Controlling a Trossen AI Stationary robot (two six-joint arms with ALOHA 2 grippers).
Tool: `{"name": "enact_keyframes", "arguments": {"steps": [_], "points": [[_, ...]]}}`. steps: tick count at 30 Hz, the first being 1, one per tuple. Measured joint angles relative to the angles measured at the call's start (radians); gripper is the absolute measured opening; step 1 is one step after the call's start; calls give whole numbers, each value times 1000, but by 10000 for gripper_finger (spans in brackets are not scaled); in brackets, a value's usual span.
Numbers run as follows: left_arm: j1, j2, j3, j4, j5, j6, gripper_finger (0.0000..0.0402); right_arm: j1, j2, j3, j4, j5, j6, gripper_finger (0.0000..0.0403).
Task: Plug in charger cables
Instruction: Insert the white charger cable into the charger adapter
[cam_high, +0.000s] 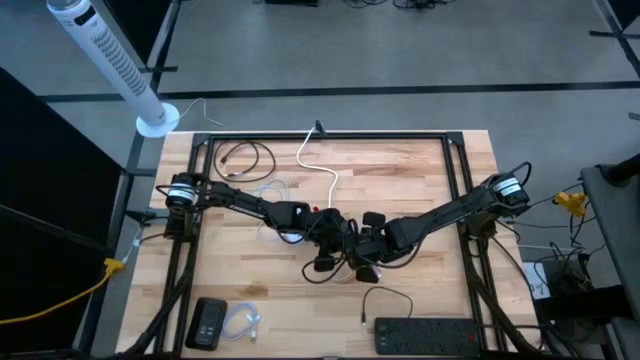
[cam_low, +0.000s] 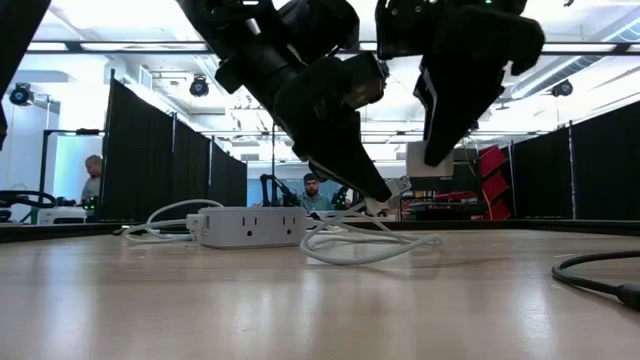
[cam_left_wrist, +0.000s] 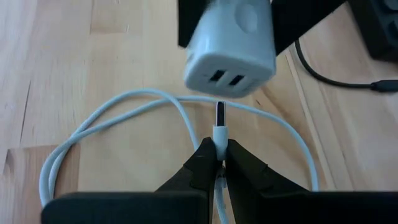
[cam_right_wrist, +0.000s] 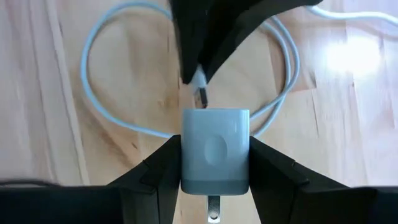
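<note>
Plug and charger block facing each other above the table

I see my left gripper (cam_left_wrist: 217, 163) clamped on the plug (cam_left_wrist: 219, 122) of a white cable (cam_left_wrist: 112, 118), its fingers pressed together around it. The metal tip points at the two ports of a white charger block (cam_right_wrist: 214, 152). My right gripper (cam_right_wrist: 214, 168) holds this block between its fingers (one finger on each side face). Plug tip and ports are just apart, not touching. Both grippers meet over the middle of the wooden table (cam_high: 400, 180). The rest of the white cable lies in loose loops on the wood under them.
</note>
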Motion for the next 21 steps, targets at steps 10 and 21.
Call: {"name": "enact_keyframes", "arguments": {"steps": [10,21], "points": [[-2,0,-3,11,-1,-6,16,13,-14,-20,12,30,7,144],[-2,0,-4,4,-3,-4,16,16,-3,-56,63,37,36,144]]}}
